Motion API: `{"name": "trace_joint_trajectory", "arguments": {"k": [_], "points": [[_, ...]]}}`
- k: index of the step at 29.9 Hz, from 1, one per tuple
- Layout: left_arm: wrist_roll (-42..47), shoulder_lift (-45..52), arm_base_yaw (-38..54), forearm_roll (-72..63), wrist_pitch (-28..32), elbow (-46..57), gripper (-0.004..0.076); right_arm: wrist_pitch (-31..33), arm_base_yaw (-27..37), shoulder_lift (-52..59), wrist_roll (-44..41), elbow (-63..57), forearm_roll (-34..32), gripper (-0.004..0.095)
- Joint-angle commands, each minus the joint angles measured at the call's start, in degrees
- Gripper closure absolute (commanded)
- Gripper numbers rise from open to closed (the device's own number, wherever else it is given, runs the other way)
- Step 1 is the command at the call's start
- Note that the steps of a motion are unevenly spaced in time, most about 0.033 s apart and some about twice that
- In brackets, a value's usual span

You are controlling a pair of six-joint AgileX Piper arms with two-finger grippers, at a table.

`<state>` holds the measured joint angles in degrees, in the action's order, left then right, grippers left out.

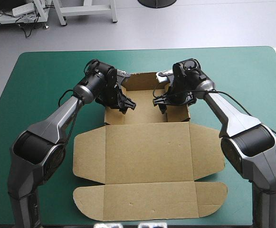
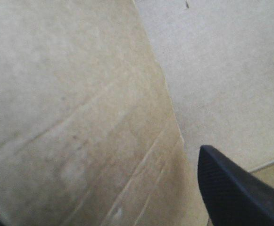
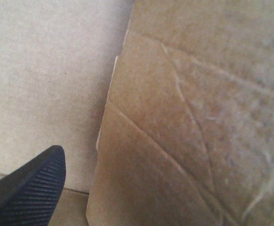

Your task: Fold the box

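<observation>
The brown box (image 1: 147, 152) lies in the middle of the teal-green table. Its far part is a tray with raised walls; its lid and flaps lie flat toward the near edge. My left gripper (image 1: 124, 102) is at the tray's left wall (image 2: 80, 122), open. One black finger (image 2: 236, 188) is inside the tray and the wall board stands between the fingers. My right gripper (image 1: 160, 102) is at the tray's right wall (image 3: 184, 132), open. One black finger (image 3: 28, 188) is over the tray floor (image 3: 47, 80), and the board hides the other.
The flat lid's side flaps (image 1: 88, 156) reach out left and right, and the long front flap (image 1: 147, 202) lies near the table's near edge. Bare teal-green cover (image 1: 33, 95) surrounds the box on all sides.
</observation>
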<state>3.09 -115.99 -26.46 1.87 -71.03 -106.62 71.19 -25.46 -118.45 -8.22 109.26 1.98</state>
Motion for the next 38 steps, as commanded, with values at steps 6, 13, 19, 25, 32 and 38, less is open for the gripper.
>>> {"name": "trace_joint_trajectory", "arguments": {"k": [6, 13, 19, 25, 32, 38], "points": [[0.6, 7.3, 0.4, 3.3, -3.3, -2.6, 0.0181, 0.9, 2.4, 9.1, -0.1, 4.4, 0.4, 0.0125], [0.9, 7.6, 2.0, 3.8, -3.3, -2.6, 0.0181, 0.9, 5.2, 11.6, -0.5, 4.4, 0.6, 0.0125], [0.9, 10.0, 3.2, 6.2, -3.3, -2.6, 0.0181, 0.9, 5.9, 14.7, 3.3, 4.4, 0.6, 0.0126], [-0.8, 17.5, 3.6, 7.9, -3.3, -2.5, 0.0181, 0.9, 5.9, 18.8, 6.2, 4.4, 0.6, 0.0126], [-3.4, 28.5, 3.6, 7.1, -3.3, -0.9, 0.0239, 0.9, 5.9, 19.6, 6.9, 4.4, -0.7, 0.0126], [-4.3, 42.6, 3.6, 7.1, -3.3, 10.7, 0.0357, 0.6, 5.9, 17.3, 6.8, 4.3, -0.8, 0.0126]]}}
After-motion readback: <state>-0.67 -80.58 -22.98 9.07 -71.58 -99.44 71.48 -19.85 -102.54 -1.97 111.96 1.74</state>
